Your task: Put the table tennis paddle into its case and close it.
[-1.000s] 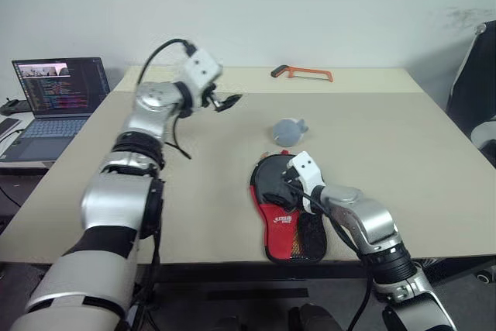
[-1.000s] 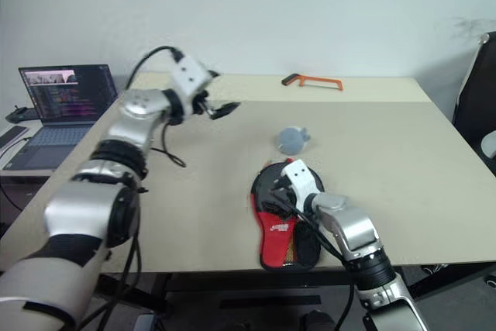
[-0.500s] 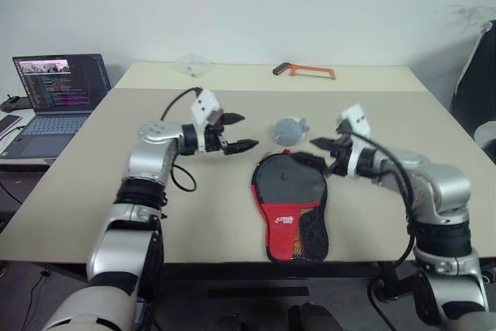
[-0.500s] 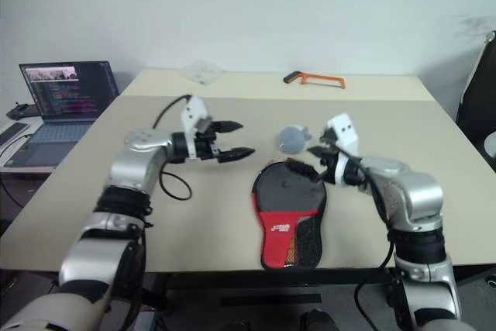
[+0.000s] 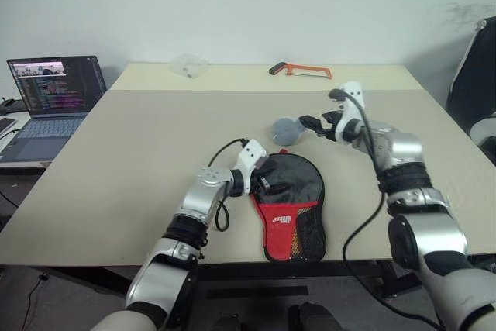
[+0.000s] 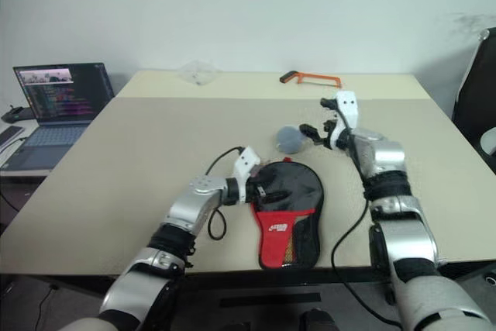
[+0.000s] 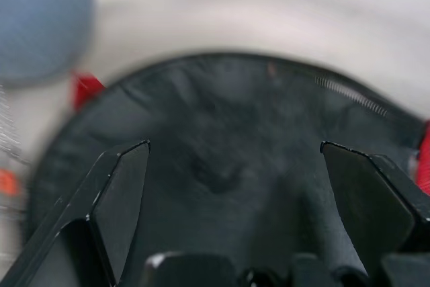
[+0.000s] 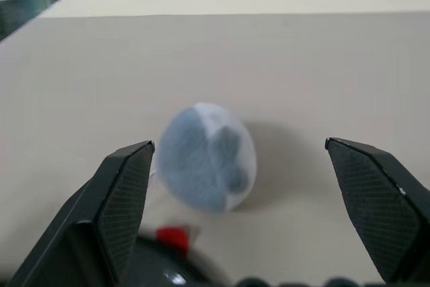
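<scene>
At the near edge of the table [image 5: 116, 160], the left hand [image 5: 267, 184] spreads wide and empty over the round black end of the case [image 5: 291, 203]. Beyond it the right hand [image 5: 314, 125], also wide and empty, hovers beside the grey ball pouch [image 5: 285, 129]. I cannot see the paddle; the case lies flat.

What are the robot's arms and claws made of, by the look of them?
Both arms are shiny silver shells joined by black ribbed bands. A small white block sits at each wrist, with a thin black cable looping back along the arm. The left claw and right claw each have two black pointed fingers, the right claw's with a fine cross-hatched texture.
</scene>
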